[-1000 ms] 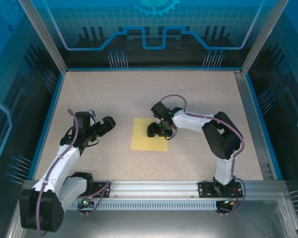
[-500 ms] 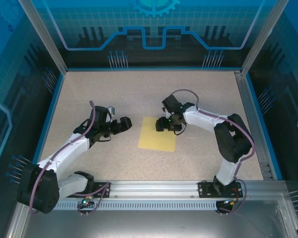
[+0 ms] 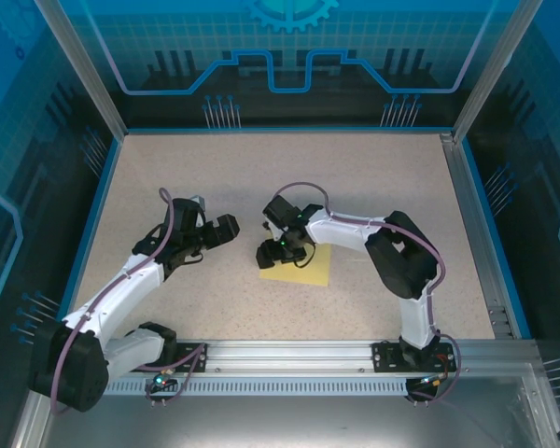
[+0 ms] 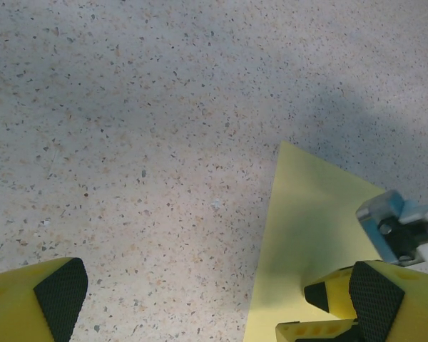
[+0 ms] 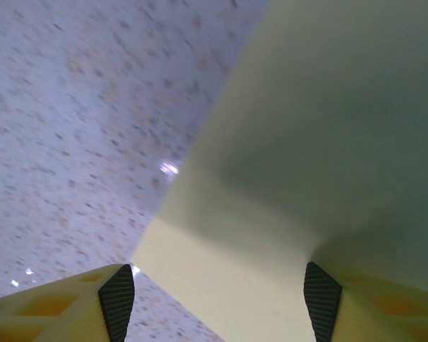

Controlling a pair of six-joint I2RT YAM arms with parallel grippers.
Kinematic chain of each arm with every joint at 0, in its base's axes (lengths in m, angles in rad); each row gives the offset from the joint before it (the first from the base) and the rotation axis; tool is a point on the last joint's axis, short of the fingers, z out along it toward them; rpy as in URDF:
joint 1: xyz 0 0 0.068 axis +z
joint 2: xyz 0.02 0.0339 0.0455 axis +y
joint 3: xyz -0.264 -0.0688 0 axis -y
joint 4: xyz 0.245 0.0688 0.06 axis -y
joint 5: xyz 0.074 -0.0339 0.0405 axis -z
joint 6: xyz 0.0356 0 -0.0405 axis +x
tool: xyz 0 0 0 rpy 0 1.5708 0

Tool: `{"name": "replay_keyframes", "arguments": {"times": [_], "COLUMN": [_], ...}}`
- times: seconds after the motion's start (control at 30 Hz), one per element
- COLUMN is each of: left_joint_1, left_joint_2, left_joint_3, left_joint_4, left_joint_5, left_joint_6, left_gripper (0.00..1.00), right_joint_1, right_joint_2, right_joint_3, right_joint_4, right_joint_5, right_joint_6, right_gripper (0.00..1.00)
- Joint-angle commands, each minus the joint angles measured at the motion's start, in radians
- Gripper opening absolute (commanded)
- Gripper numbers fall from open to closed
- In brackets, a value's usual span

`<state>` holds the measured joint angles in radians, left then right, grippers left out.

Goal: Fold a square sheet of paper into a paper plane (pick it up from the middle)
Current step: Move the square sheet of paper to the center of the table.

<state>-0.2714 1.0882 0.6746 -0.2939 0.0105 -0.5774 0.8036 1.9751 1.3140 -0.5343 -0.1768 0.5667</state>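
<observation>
Presently, items as recorded.

Item 1: the square sheet of paper. Thin, matt, plain yellow, with straight edges and sharp corners. It lay flat on the surface. Its near edge was turned slightly off parallel with the front edge of the surface. The visible sides looked about equal, so no long axis could be told. In the left wrist view one corner of the sheet pointed away from the camera. Part of the far left area was hidden from above by the right arm.

Item 2: the surface. Pale beige, hard-looking, with fine dark and brown speckles and a slight sheen beside the sheet.

Item 3: the right pincer. Yellow fingers with black ribbed pads. It stood low over the left part of the sheet with the pads apart and nothing pinched between them. In its own view the right pincer straddled the sheet's left edge: one pad sat over bare surface just off the sheet, and the other sat over the yellow paper.

Item 4: the left pincer. Same yellow-and-black build. It was just to the left of the sheet with its jaws spread wide and held nothing. In its own view the left pincer had one finger reaching over the sheet's edge.
</observation>
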Motion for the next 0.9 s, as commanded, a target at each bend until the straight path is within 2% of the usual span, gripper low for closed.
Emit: {"name": "replay_keyframes", "arguments": {"times": [0.0,0.3,0.43,0.57,0.67,0.87], "left_joint_1": [-0.005,-0.006,-0.010,-0.028,-0.049,-0.115], "left_joint_2": [-0.002,0.039,0.054,0.067,0.092,0.167], "left_joint_3": [0.027,0.037,0.042,0.061,0.073,0.110], "left_joint_4": [-0.010,0.020,0.024,0.031,0.041,0.060], "left_joint_5": [-0.011,0.081,0.096,0.118,0.142,0.155], "left_joint_6": [-0.003,0.002,0.002,0.007,0.003,-0.008], "left_gripper": [0.98,0.99,0.98,0.99,0.99,0.99], "right_joint_1": [-0.002,-0.063,-0.072,-0.089,-0.168,-0.346], "right_joint_2": [-0.027,-0.142,-0.164,-0.237,-0.287,-0.321], "right_joint_3": [-0.060,-0.216,-0.190,-0.167,-0.202,-0.290], "right_joint_4": [-0.028,-0.027,-0.027,-0.006,0.035,0.138], "right_joint_5": [-0.032,-0.066,-0.115,-0.068,-0.049,-0.170], "right_joint_6": [-0.045,-0.166,-0.167,-0.126,-0.083,-0.035], "right_gripper": [0.68,0.68,0.70,0.70,0.71,0.70]}}
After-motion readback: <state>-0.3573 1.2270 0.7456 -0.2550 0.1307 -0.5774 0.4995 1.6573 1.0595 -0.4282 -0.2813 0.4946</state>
